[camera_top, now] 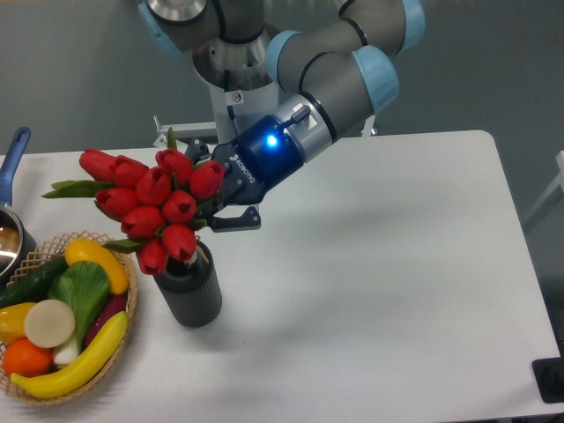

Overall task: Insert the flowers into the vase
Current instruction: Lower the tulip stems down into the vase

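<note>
The flowers (152,201), a bunch of red tulip buds with green leaves, hang tilted with the buds pointing left, just above the vase. The vase (189,295) is a dark ribbed cylinder standing upright on the white table, left of centre. The lowest buds overlap its mouth, so I cannot tell whether any stem is inside. My gripper (226,196) comes in from the upper right, above and right of the vase, and is shut on the flowers at the stem end, which is hidden behind the buds and the fingers.
A wicker basket (129,310) of toy fruit and vegetables stands right beside the vase at the front left. A blue-handled pot (11,167) shows at the left edge. The arm's base (236,92) rises at the back of the table.
</note>
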